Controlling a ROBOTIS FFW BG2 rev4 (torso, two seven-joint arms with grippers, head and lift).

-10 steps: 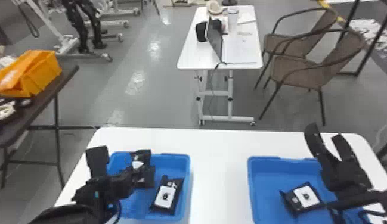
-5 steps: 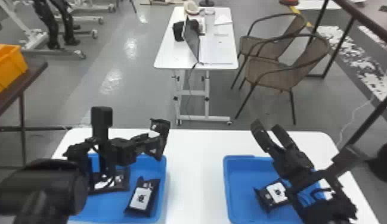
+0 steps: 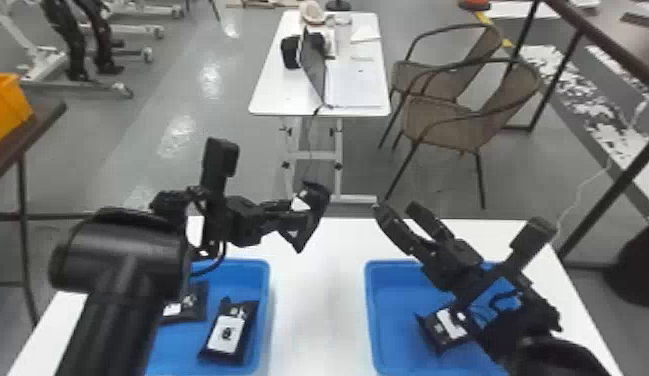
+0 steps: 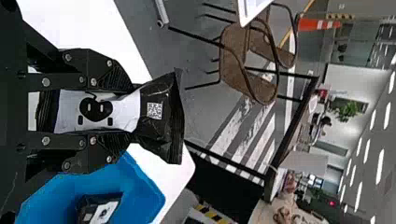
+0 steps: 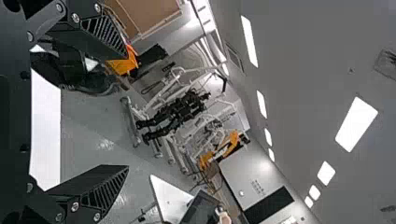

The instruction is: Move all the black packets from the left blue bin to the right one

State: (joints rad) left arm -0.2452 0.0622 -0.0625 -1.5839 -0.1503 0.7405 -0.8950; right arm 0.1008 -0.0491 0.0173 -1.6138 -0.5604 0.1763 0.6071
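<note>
Left claw (image 3: 299, 216) is clamped on a black packet (image 3: 315, 205), held up, right of the left blue bin (image 3: 264, 290). Right claw (image 3: 398, 210) is spread, empty, farther right of that bin. Two packets (image 3: 228, 334) (image 3: 194, 302) lie inside it; another (image 3: 440, 330) sits in the right bin (image 3: 388, 300), across the table (image 3: 318, 305) from it.

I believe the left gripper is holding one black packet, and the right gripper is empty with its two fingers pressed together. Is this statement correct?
Not quite: the right gripper does not have its fingers pressed together; they stand wide apart, as the right wrist view shows. The rest is correct: it is empty, and the left gripper is holding one black packet.
</note>
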